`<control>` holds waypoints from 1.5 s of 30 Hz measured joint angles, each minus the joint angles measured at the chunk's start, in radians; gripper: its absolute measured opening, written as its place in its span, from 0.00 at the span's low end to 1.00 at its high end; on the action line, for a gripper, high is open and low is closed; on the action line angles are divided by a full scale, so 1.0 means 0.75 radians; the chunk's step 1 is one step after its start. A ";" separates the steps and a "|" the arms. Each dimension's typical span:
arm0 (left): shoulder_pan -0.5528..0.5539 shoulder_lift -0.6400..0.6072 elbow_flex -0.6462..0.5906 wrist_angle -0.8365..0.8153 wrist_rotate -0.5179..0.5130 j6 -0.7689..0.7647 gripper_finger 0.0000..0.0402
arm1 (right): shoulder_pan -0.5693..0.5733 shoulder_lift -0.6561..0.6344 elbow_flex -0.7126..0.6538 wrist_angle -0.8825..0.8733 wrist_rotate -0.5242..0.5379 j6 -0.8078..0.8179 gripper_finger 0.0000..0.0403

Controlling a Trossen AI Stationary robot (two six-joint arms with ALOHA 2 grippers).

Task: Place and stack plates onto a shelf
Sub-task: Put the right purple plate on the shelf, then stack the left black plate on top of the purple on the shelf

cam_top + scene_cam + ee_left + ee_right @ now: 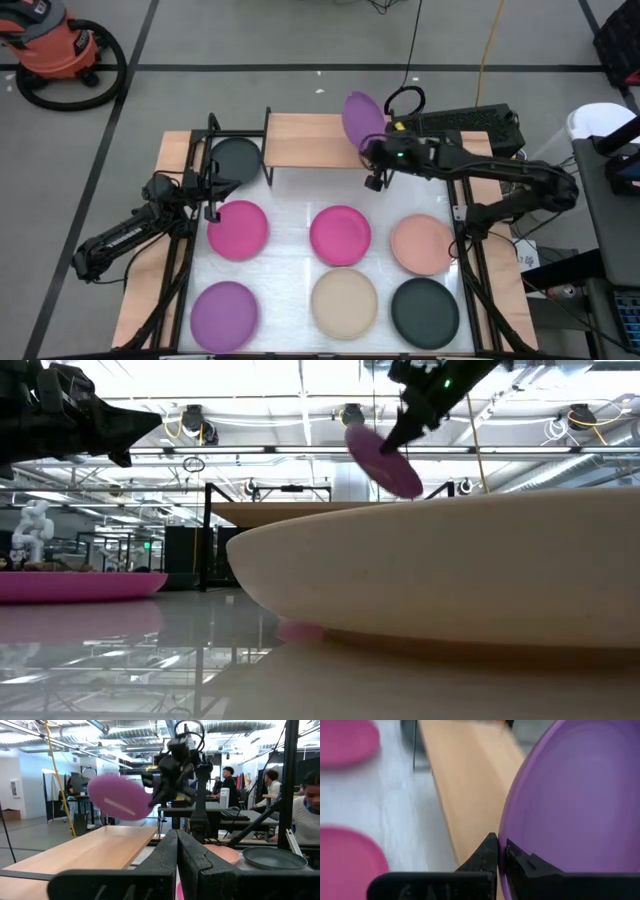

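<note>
My right gripper (369,145) is shut on a purple plate (362,120) above the right end of the shelf (310,140), a light wood plank on black legs. The plate also shows aloft in the low view (385,460) and the left wrist view (120,797). My left gripper (212,207) is shut and hovers at the far-left edge of a magenta plate (238,230). A dark grey plate (235,160) lies left of the shelf. Flat on the table are a second magenta (340,235), a salmon (422,243), a purple (225,312), a beige (344,303) and a dark grey plate (425,310). My right gripper (501,845) pinches the purple plate by its rim (507,837), one finger on each face. The fingers come from the table's right and near side, slanting toward the shelf. The plate is lifted clear and steeply tilted, its free edge standing up over the shelf's right end.
The shelf plank (100,850) is bare along its length. A black frame (205,150) stands around the table's far-left corner and another post (460,200) at the right edge. People sit at desks beyond the table (272,785). The beige plate (450,570) fills the low view.
</note>
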 joint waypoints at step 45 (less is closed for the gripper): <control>0.000 0.000 0.000 0.000 0.000 0.000 0.01 | 0.015 0.099 0.002 0.147 -0.266 0.036 0.07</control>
